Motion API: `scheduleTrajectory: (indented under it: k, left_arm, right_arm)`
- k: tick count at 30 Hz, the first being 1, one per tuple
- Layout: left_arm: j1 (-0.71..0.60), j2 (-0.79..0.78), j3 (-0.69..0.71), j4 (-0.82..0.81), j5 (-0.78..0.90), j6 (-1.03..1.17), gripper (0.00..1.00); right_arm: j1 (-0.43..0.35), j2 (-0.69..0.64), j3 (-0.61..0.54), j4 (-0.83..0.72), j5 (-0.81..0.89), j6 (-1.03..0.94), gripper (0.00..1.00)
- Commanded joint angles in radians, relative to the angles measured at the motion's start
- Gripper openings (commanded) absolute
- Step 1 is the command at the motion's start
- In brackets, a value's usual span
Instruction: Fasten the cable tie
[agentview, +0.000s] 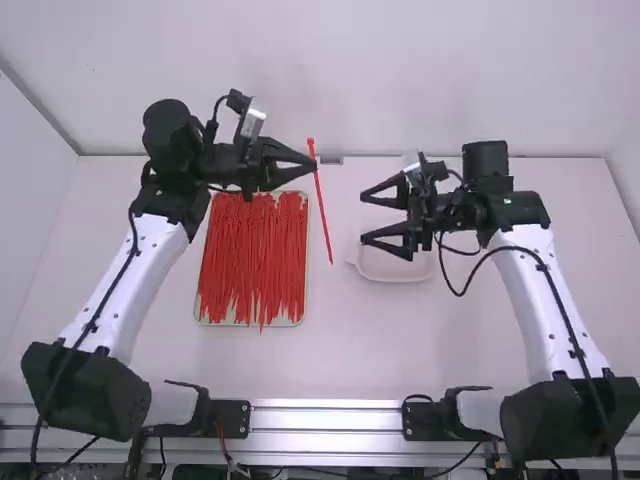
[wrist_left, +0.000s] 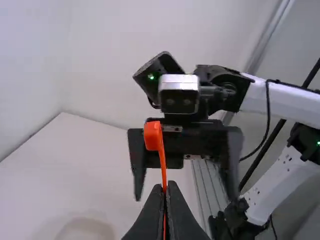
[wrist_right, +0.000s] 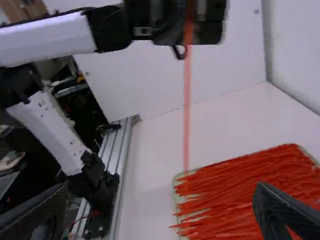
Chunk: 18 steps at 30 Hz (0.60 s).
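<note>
My left gripper (agentview: 308, 161) is raised over the far end of the tray and is shut on a single red cable tie (agentview: 322, 203). The tie's head sits just above the fingertips and its long tail hangs down toward the table. In the left wrist view the tie (wrist_left: 161, 155) rises from between the closed fingers. My right gripper (agentview: 368, 216) stands open to the right of the tie, facing it, with a gap between them. The right wrist view has the tie (wrist_right: 187, 90) hanging straight from the left gripper (wrist_right: 181, 47).
A tray (agentview: 305, 316) piled with several red cable ties (agentview: 253, 255) lies below the left gripper. A clear container (agentview: 385, 268) sits under the right gripper. The table's far edge meets the back wall close behind both grippers.
</note>
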Motion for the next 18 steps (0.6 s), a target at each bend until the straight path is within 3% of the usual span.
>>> scheduleTrajectory:
  k: [1,9,18]
  left_arm:
    - [-0.016,0.012,-0.003,0.034,0.003,-0.042,0.02]
    - [-0.031,0.025,-0.003,0.226,0.008,-0.206,0.01]
    - [-0.034,0.025,-0.003,0.303,0.004,-0.283,0.01]
  right_arm:
    - [0.041,0.005,-0.014,0.005,-0.034,-0.077,0.97]
    - [0.127,0.004,-0.053,0.085,-0.030,-0.073,0.98]
    - [0.174,0.004,-0.052,0.113,-0.015,-0.065,0.98]
